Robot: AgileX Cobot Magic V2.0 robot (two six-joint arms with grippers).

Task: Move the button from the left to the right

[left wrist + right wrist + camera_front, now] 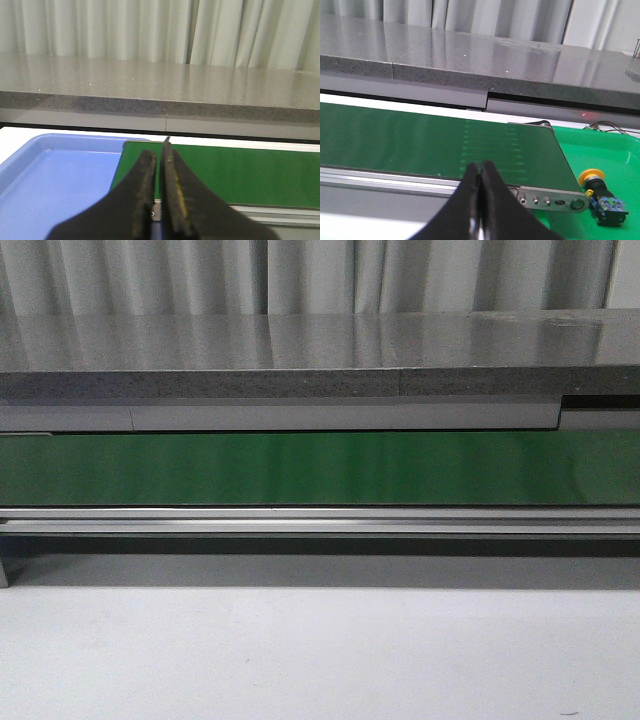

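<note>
Right wrist view: button [601, 196] on side, yellow cap, black body; green tray [620, 150].

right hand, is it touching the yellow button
Apart. The right wrist view shows the right hand shut over the belt's near rail, while the button lies off to the side in the green tray, open space between them.

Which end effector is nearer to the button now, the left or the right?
Right. The button lies on the green tray near the right end effector. The left end effector view shows no button.
</note>
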